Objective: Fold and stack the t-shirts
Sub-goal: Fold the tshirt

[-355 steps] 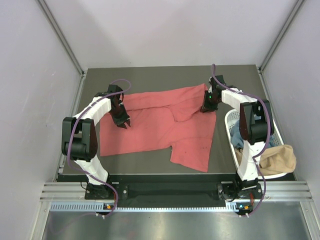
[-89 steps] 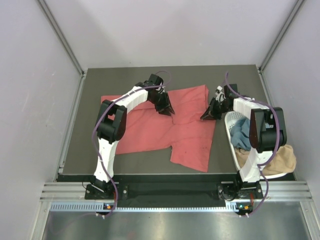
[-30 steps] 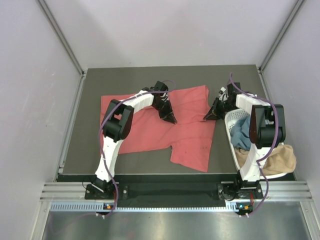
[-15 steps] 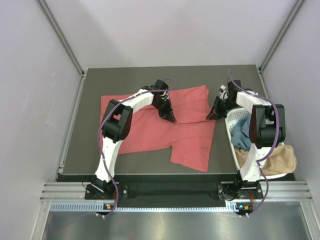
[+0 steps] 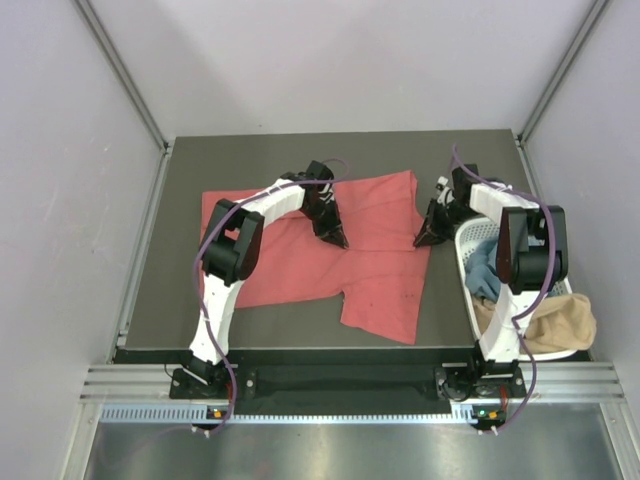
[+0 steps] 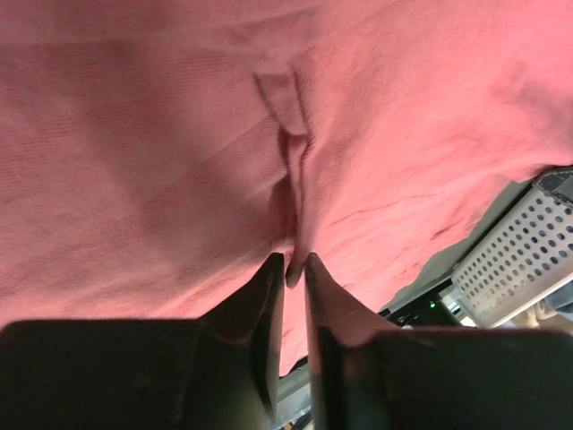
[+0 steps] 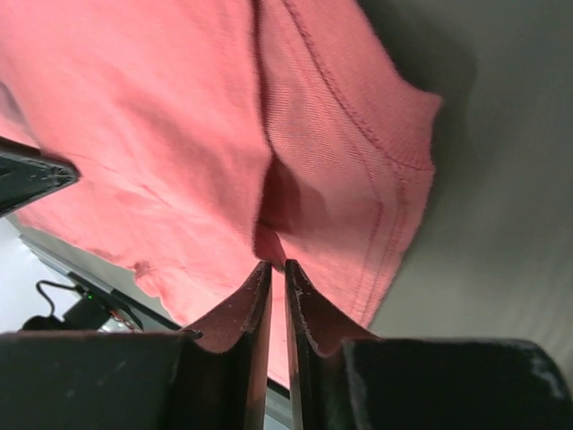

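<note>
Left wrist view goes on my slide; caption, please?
Left gripper, jaws pinching a raised crease in the coral-red t-shirt, white perforated basket at right.

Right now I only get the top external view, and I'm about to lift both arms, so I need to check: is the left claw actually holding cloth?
Observer: Yes. The left wrist camera shows the left claw pinching a raised ridge of the coral-red t-shirt between its tips.
Operator: And the right one?
Observer: The right wrist camera shows the right claw nearly closed on a small fold of the same shirt, just inside its stitched hem.
</note>
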Controlling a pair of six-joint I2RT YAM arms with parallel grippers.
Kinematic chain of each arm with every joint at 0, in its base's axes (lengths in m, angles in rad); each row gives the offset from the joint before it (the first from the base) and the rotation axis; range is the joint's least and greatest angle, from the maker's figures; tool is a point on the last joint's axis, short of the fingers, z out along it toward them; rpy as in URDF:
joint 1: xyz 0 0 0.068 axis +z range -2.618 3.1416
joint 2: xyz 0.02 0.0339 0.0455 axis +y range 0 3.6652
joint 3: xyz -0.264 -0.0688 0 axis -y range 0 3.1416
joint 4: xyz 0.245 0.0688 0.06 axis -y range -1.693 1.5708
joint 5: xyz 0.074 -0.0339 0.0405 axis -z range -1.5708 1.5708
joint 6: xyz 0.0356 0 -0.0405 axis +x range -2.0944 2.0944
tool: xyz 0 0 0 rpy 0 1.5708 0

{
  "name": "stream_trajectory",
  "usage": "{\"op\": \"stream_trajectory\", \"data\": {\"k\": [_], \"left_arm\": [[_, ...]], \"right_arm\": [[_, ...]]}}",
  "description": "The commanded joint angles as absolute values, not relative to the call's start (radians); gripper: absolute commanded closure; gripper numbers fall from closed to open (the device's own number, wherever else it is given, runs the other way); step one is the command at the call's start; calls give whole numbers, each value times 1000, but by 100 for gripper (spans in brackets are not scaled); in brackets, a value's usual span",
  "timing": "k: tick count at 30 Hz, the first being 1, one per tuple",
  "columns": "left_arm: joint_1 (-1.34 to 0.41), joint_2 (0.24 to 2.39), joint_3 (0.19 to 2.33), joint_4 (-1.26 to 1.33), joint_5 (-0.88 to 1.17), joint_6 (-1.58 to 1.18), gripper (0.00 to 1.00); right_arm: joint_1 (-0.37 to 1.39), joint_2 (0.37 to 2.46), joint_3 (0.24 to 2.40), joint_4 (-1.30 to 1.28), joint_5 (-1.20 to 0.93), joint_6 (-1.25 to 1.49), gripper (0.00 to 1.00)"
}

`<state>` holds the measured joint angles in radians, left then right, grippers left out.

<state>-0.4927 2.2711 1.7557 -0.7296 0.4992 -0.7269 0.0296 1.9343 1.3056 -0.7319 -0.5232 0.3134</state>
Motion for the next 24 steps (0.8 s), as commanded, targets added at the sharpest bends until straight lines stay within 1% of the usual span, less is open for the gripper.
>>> {"op": "stream_trajectory", "data": {"k": [1, 2, 3, 7, 12, 14, 17, 21, 24], "left_arm": [[-489, 2209, 1756, -778, 480, -692, 79], [-488, 2207, 1764, -782, 477, -690, 74], [-486, 2204, 1767, -788, 476, -686, 67], [-488, 2192, 1795, -804, 476, -664, 58], [-483, 2148, 1812, -824, 457, -632, 56], [-474, 2123, 1807, -836, 446, -614, 58], [-450, 2083, 1801, -864, 400, -577, 60], [-371, 2020, 1755, -850, 373, -538, 62], [-266, 1993, 1717, -838, 387, -529, 63]], "right_arm": [[28, 1950, 1342, -782, -480, 278, 88], [29, 1948, 1356, -782, -473, 276, 85], [29, 1948, 1367, -785, -466, 278, 83], [41, 1953, 1463, -770, -440, 278, 76], [49, 2011, 1595, -698, -423, 305, 66], [51, 2054, 1656, -664, -420, 319, 62], [51, 2124, 1742, -601, -436, 350, 62], [52, 2204, 1851, -532, -439, 382, 62], [54, 2269, 1943, -503, -433, 393, 63]]}}
